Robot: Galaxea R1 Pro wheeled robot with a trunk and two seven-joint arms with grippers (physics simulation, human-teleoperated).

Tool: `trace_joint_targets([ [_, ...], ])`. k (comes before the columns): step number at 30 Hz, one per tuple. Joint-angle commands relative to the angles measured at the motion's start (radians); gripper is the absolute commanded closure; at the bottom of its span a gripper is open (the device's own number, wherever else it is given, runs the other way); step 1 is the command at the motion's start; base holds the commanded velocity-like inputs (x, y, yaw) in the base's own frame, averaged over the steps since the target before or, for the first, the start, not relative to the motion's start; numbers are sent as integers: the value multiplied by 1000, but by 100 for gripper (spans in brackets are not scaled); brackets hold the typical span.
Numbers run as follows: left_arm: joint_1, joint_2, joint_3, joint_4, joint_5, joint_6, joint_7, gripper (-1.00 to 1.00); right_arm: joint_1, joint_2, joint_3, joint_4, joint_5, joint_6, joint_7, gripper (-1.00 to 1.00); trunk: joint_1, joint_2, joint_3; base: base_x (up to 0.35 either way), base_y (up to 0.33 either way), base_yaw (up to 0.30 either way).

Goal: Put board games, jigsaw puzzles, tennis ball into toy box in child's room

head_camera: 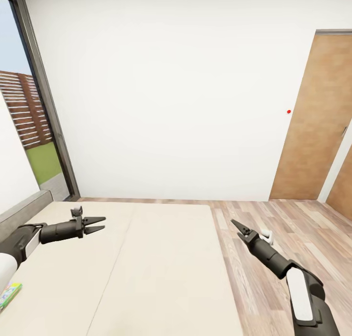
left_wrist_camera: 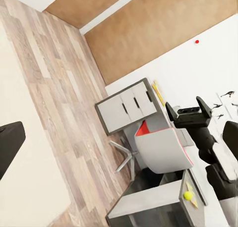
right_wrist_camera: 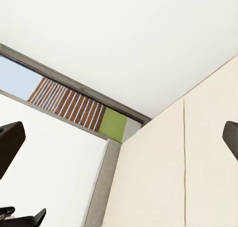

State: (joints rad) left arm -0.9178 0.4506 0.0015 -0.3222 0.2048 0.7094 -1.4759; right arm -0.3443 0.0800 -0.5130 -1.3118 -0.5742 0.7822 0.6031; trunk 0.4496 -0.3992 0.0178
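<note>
At the head view's lower left edge, a board game (head_camera: pixel 10 295) with a green and yellow cover lies flat on the bed (head_camera: pixel 146 267), cut off by the frame so that just one corner shows. It sits near your left arm's white forearm and well behind the left gripper (head_camera: pixel 99 224), which hovers over the beige mattress with its two dark fingers apart and nothing between them. The game is not between the jaws and does not touch them.

Your right gripper (head_camera: pixel 236 225) hangs beside the bed's right edge, over the wood-plank floor (head_camera: pixel 274 257), well apart from the game. In the head view its fingers look nearly closed into a point, but the right wrist view shows two dark fingertips (right_wrist_camera: pixel 10 145) at opposite edges with open space between them, so its jaws stand apart and hold nothing.

The left wrist view looks across the floor to the table (left_wrist_camera: pixel 148 199), where the yellow tennis ball (left_wrist_camera: pixel 188 195) rests on the pale top, touching or just beside a flat yellowish item too small to identify. A chair (left_wrist_camera: pixel 161 150) with a white shell and red edge stands at the table, and a grey cabinet (left_wrist_camera: pixel 126 108) with white drawer fronts is beyond it.

A grey headboard (head_camera: pixel 22 209) lines the bed's left end below a dark-framed window (head_camera: pixel 41 96). A wooden door (head_camera: pixel 313 121) stands in the white wall at right.
</note>
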Motion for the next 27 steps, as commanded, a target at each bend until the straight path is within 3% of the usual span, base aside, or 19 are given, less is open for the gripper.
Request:
trace_joint_targets([
  [1,0,1,0,0,0,11,-9,-100,-1,1,-9,6,-1,7,9,-100,0,-1,0,0,0,0],
  [7,0,1,0,0,0,11,-43,-100,-1,2,-40,13,-2,7,40,-100,0,-1,0,0,1,0],
  [16,0,1,0,0,-1,11,-93,-100,-1,1,-40,14,-2,8,38,-100,0,-1,0,0,144,0],
  [27,0,2,0,0,-1,10,-95,-100,-1,3,-36,14,-1,8,29,-100,0,-1,0,0,66,0],
])
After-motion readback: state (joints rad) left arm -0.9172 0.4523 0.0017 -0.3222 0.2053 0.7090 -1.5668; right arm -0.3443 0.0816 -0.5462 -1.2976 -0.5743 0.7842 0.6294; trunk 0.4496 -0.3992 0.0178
